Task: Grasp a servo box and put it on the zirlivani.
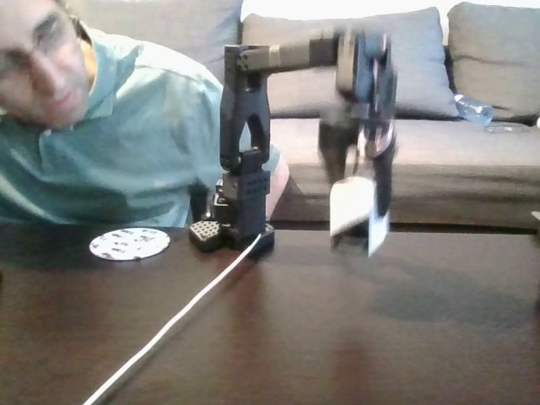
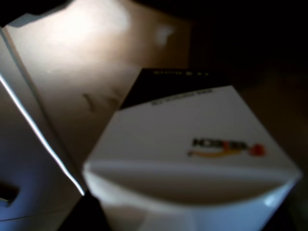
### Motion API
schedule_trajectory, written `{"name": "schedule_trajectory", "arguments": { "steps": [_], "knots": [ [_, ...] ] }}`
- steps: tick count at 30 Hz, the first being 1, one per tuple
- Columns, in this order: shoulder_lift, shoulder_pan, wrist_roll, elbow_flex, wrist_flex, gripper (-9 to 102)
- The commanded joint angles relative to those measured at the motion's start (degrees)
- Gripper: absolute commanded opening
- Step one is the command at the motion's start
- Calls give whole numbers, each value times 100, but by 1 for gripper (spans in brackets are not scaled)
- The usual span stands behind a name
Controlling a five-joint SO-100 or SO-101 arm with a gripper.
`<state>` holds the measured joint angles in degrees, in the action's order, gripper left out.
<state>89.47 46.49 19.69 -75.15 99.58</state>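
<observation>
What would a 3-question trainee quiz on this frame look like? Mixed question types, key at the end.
1. True or false: in the fixed view the servo box rests on the dark table.
2. In the fixed view, on which side of the arm's base does the zirlivani lie? A) left B) right C) behind it
3. In a few words: what crosses the table from the base toward the bottom edge of the fixed view?

Key
1. False. The box hangs above the table, held in the gripper; the picture is blurred there.
2. A, left, flat on the table and apart from the box.
3. A white cable.
</observation>
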Motion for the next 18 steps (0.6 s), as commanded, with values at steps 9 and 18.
{"name": "schedule_trajectory", "arguments": {
  "steps": [9, 18],
  "knots": [
    [2312, -2171, -1134, 571, 422, 12],
    [5695, -4860, -492, -1934, 404, 13]
  ]
}}
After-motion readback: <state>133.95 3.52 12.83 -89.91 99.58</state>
